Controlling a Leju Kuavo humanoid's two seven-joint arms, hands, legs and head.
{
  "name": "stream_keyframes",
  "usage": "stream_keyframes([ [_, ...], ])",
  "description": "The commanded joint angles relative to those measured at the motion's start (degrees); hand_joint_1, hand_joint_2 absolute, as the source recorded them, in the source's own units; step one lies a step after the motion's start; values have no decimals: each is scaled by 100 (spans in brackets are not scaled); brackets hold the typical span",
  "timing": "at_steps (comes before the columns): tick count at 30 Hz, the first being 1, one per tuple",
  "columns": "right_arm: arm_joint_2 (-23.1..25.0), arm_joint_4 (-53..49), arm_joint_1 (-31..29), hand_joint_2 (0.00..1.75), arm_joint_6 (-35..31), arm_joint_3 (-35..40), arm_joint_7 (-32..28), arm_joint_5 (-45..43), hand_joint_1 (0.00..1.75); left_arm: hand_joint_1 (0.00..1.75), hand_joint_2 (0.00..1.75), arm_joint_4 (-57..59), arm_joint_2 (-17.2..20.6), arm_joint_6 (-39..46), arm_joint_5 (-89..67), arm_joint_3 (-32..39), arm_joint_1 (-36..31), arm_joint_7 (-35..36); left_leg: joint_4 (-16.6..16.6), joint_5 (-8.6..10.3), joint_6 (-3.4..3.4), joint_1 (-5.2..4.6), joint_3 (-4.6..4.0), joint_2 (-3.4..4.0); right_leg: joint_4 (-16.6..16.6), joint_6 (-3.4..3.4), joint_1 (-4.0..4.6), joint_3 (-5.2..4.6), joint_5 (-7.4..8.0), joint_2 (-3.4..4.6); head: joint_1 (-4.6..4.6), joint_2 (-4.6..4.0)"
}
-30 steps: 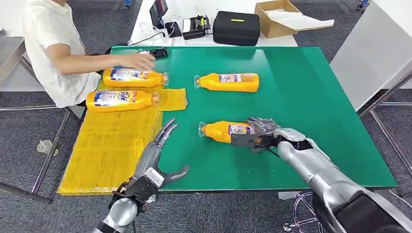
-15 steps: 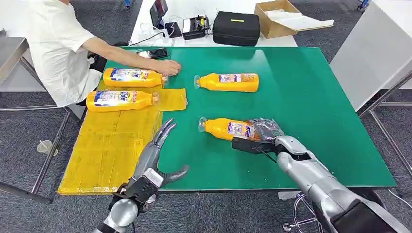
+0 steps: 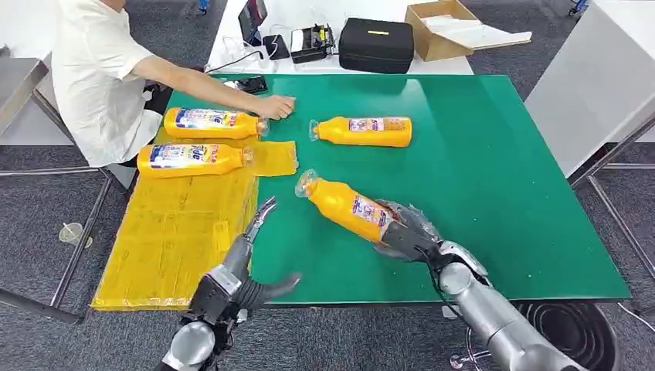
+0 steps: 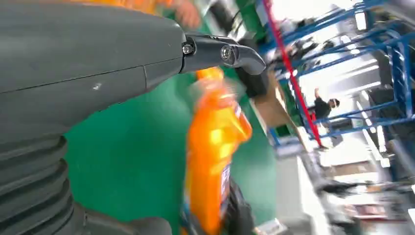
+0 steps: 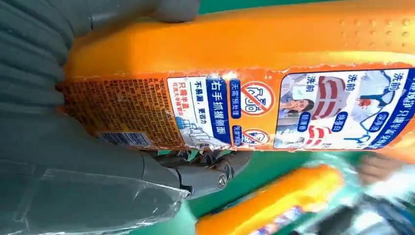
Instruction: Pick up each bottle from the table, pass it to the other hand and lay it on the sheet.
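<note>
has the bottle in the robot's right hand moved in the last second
Yes. The held bottle has lifted off the green table in the right hand, swinging its cap end toward the yellow sheet.

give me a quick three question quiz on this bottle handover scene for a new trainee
1. True or false: the right hand grips an orange bottle.
2. How many bottles lie on the yellow sheet? A) one B) two C) four
3. Fill in: the left hand holds ____.

Key: 1 true. 2 B: the near sheet bottle and the far sheet bottle; another bottle lies on the green table. 3 nothing, its fingers are apart.
</note>
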Motion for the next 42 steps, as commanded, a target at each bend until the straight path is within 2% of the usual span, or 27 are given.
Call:
stream_keyframes([
  [1, 541, -906, 366, 175, 141, -695, -98, -296, 173, 0, 175, 468, -447, 57, 1273, 172, 91, 202, 4, -20, -1, 5, 29, 28, -2, -24, 9, 24, -11, 17, 0, 0],
  [4, 526, -876, 354, 175, 134, -694, -98, -294, 173, 0, 175, 458, -404, 77, 1316, 146, 70, 191, 3, -12, 0, 3, 21, 5, -3, -23, 8, 21, -10, -6, 2, 0],
  [6, 653, -891, 370, 175, 536, -745, -261, -768, 175, 0, 175, 562, -398, 91, 1738, 124, 44, 337, 2, -17, 0, 2, 29, 17, -3, -25, 7, 26, -11, 6, 0, 0],
  [7, 712, -902, 355, 175, 744, -645, -274, -889, 175, 0, 175, 691, -379, 86, 1766, 68, -11, 327, -2, -10, 0, 0, 18, 17, -5, -18, 4, 14, -5, 7, 0, 0],
  [8, 753, -885, 320, 175, 877, -484, -283, -949, 173, 0, 175, 903, -398, 99, 1888, 41, -112, 321, 7, -29, -1, 6, 47, 35, -2, -38, 14, 42, -17, 17, 0, 0],
  [9, 803, -836, 284, 175, 996, -374, -307, -1009, 175, 0, 175, 1031, -419, 63, 1986, 37, -182, 342, -3, -7, -1, -1, 17, 15, -4, -16, 2, 12, -4, 6, 0, 0],
  [10, 849, -742, 219, 175, 1140, -234, -323, -1084, 175, 0, 175, 1145, -443, -73, 2191, 40, -240, 382, -2, -14, -2, 4, 29, 22, -6, -25, 8, 25, -8, 9, 0, 0],
  [13, 932, -610, 118, 175, 1171, -83, -344, -1092, 173, 0, 175, 1265, -445, -200, 2327, 6, -328, 408, -1, -15, -2, 4, 32, 31, -5, -26, 9, 23, -5, 19, 0, 0],
  [14, 941, -521, 71, 175, 1200, -32, -375, -1121, 162, 0, 175, 1294, -452, -264, 2401, -4, -344, 398, -1, -10, -2, 4, 20, 23, -4, -19, 8, 14, -3, 13, 0, 0],
  [15, 954, -325, -61, 175, 1348, 177, -356, -1158, 161, 0, 175, 1323, -460, -374, 2530, -37, -397, 353, 0, -14, -2, 4, 30, 26, -4, -26, 10, 24, -7, 14, 0, 0],
  [16, 957, -157, -163, 175, 1461, 353, -336, -1195, 148, 0, 175, 1322, -475, -420, 2578, -82, -439, 311, 1, -13, -1, 3, 27, 26, -3, -23, 8, 20, -6, 14, 0, 0],
  [20, 961, 717, -575, 175, 2092, 1081, -419, -1285, 148, 0, 175, 1287, -532, -618, 2553, -325, -653, 174, 0, -7, 1, 4, 16, 20, -5, -14, 6, 12, 0, 12, 0, 0],
  [25, 948, 909, -671, 175, 2228, 1283, -576, -1318, 154, 0, 175, 1327, -553, -702, 2609, -363, -711, 143, 1, -8, 2, 5, 21, 18, -6, -17, 7, 19, -2, 8, 0, 0],
  [26, 910, 1014, -752, 175, 2420, 1576, -748, -1288, 150, 0, 175, 1400, -602, -736, 2659, -367, -793, 82, 6, -16, 2, 8, 36, 29, -5, -28, 12, 34, -6, 15, 2, 0],
  [28, 834, 992, -830, 175, 2472, 1830, -775, -1200, 150, 0, 175, 1441, -629, -760, 2721, -337, -837, 37, 0, -3, 0, 1, 12, 6, -3, -15, 3, 12, -3, -2, 0, 0],
  [29, 809, 996, -861, 175, 2478, 1925, -802, -1160, 143, 0, 175, 1423, -647, -769, 2756, -313, -849, 8, 2, -11, 0, 3, 26, 11, -3, -23, 7, 26, -8, 0, 0, 0],
  [30, 786, 1026, -904, 175, 2538, 2046, -864, -1137, 150, 0, 175, 1393, -655, -795, 2808, -296, -875, -3, 2, -8, 0, 3, 18, 17, -4, -17, 6, 15, -3, 8, 0, 0],
  [33, 788, 1092, -970, 175, 2513, 2313, -1030, -1071, 150, 0, 175, 1282, -683, -805, 2954, -256, -914, 17, 5, -8, 1, 4, 16, 12, -2, -18, 8, 13, -5, 2, 0, 0],
  [40, 834, 1112, -984, 175, 2494, 2396, -1089, -1095, 148, 0, 175, 1307, -673, -830, 2992, -284, -943, 38, 3, -5, 0, 4, 11, 5, -3, -14, 6, 9, -4, -3, 0, 0],
  [41, 824, 1115, -994, 175, 2503, 2397, -1089, -1103, 148, 0, 175, 1322, -669, -837, 2995, -288, -940, 37, 12, -20, 0, 10, 36, 15, 0, -32, 16, 36, -16, -1, 0, 0],
  [42, 824, 1115, -994, 175, 2503, 2397, -1089, -1103, 148, 0, 175, 1322, -669, -837, 2995, -288, -940, 37, 5, -9, 0, 4, 19, 8, -1, -20, 8, 17, -8, -2, 0, 0],
])
